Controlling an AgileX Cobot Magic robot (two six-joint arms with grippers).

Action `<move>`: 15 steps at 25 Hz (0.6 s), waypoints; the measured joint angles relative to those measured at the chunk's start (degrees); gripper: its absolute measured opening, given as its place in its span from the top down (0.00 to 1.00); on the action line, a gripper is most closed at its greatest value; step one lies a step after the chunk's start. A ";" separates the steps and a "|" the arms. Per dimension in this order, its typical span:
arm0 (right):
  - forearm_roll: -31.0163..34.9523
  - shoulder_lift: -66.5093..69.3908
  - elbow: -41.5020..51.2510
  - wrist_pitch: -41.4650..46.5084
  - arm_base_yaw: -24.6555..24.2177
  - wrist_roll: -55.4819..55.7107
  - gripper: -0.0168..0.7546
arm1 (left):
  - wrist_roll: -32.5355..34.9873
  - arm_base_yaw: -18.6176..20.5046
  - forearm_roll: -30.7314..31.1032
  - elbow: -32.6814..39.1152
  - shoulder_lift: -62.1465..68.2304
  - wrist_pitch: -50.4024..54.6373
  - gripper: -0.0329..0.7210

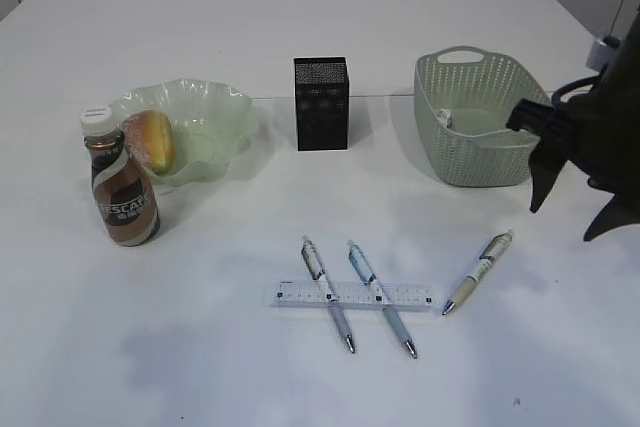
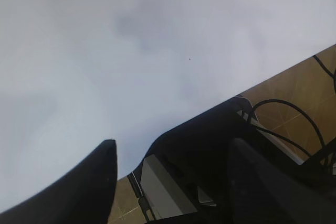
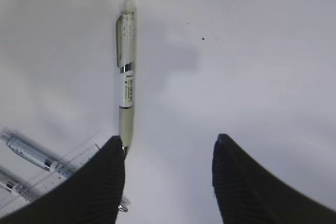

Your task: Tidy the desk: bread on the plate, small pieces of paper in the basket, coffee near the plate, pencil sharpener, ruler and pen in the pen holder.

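The bread lies in the green wavy plate, and the coffee bottle stands just in front of it. The black pen holder stands mid-table. A small piece of paper lies in the green basket. Two blue pens lie across the clear ruler; a green pen lies to their right. My right gripper hovers open and empty, just right of the green pen. My left gripper is open and empty over the table's near edge. The pencil sharpener is out of view.
The white table's front edge runs under my left gripper, with the robot's base and cables below it. In the right wrist view the ruler and a blue pen lie left of the gripper.
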 joint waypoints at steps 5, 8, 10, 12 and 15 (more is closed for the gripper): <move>0.41 0.11 4.89 -8.77 0.00 0.00 0.42 | 0.00 0.00 0.00 0.00 0.00 0.41 0.34; 0.41 1.13 5.31 -13.06 0.00 -0.35 0.42 | 0.00 0.00 0.00 0.00 0.00 0.53 0.34; 1.39 1.64 5.31 -16.77 0.00 -1.20 0.42 | 0.00 0.00 0.00 0.00 0.00 0.53 0.34; 1.64 1.64 5.40 -18.28 0.00 -1.34 0.42 | 0.00 0.00 0.00 0.00 0.00 0.53 0.34; 1.87 1.64 5.40 -17.56 0.00 -1.34 0.42 | 0.00 0.00 0.00 0.00 0.00 0.53 0.34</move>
